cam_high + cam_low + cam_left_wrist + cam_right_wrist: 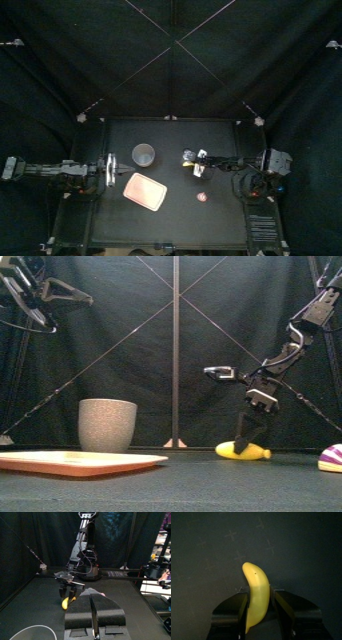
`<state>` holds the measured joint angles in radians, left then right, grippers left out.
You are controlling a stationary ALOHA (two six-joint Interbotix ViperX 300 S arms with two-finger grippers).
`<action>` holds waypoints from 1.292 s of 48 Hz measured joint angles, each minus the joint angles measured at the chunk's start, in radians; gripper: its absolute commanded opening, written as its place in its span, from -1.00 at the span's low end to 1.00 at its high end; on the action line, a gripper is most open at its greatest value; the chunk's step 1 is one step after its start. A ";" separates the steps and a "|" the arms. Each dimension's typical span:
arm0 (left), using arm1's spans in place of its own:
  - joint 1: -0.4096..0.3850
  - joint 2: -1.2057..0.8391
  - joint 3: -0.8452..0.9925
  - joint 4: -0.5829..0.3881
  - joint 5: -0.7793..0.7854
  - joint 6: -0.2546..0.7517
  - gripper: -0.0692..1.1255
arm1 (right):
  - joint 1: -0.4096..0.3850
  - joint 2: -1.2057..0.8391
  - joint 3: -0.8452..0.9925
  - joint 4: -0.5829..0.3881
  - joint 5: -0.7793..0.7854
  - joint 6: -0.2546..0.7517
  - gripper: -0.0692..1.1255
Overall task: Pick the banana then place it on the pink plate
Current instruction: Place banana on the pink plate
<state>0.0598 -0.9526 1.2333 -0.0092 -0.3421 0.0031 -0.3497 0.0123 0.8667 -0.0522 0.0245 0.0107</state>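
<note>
A yellow banana [246, 453] lies on the black table right of the middle; in the right wrist view the banana [256, 587] runs lengthwise between the jaws. My right gripper [243, 443] reaches down onto it, both jaws pressed against its sides, shut on it. From above, the right gripper [198, 166] sits just right of the table's middle. The pink plate [147, 190] lies flat at front left, also seen low in the front view as the plate [80, 462]. My left gripper [93, 609] rests shut at the table's left edge, far from the banana.
A tall grey speckled cup [107, 424] stands behind the plate, left of the banana. A small purple and white toy [203, 198] lies in front of the right gripper, seen at the right as the toy [333, 461].
</note>
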 measured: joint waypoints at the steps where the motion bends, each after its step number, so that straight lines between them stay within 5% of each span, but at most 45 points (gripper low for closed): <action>1: 0.000 0.000 0.000 0.000 0.000 0.000 -0.89 | 0.000 0.000 0.000 0.000 0.000 0.000 0.08; 8: 0.000 0.000 0.000 0.000 0.000 0.000 -0.89 | 0.058 -0.005 -0.009 0.018 0.014 0.003 -0.06; 30: 0.006 0.000 0.000 0.000 0.000 0.002 -0.89 | 0.396 0.048 -0.318 0.146 0.018 0.002 -0.06; 54: 0.011 0.000 0.002 0.008 0.000 0.002 -0.89 | 0.403 0.422 -0.738 0.150 0.172 0.002 -0.04; 62: 0.011 0.000 0.008 0.008 0.000 0.002 -0.89 | 0.385 0.472 -0.824 0.126 0.215 0.005 0.15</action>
<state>0.0706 -0.9526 1.2410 -0.0015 -0.3421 0.0046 0.0353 0.4847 0.0430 0.0736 0.2393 0.0153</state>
